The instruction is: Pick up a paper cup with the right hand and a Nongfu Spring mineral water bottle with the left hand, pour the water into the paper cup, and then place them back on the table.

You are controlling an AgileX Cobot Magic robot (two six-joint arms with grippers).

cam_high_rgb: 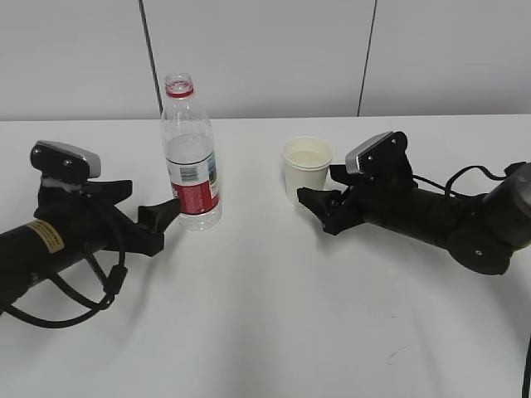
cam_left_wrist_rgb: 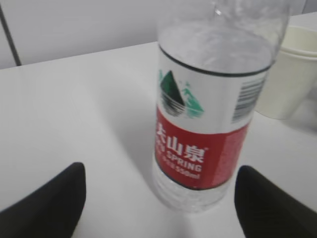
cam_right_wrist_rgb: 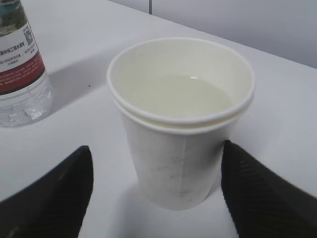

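The Nongfu Spring mineral water bottle (cam_high_rgb: 191,157) stands upright and uncapped on the table (cam_high_rgb: 265,323), partly filled with water. My left gripper (cam_high_rgb: 145,203) is open just left of its base; in the left wrist view the bottle (cam_left_wrist_rgb: 208,124) stands just beyond the gripper (cam_left_wrist_rgb: 161,208), towards its right finger. The paper cup (cam_high_rgb: 307,170) stands upright right of the bottle and holds water (cam_right_wrist_rgb: 183,94). It shows two stacked rims. My right gripper (cam_high_rgb: 323,187) is open at the cup's right side; its fingers flank the cup (cam_right_wrist_rgb: 178,144) around the gripper midpoint (cam_right_wrist_rgb: 158,198).
The bottle's base (cam_right_wrist_rgb: 20,69) shows left of the cup in the right wrist view, and the cup (cam_left_wrist_rgb: 292,74) shows behind the bottle in the left wrist view. A grey panelled wall (cam_high_rgb: 265,50) rises behind the table's far edge.
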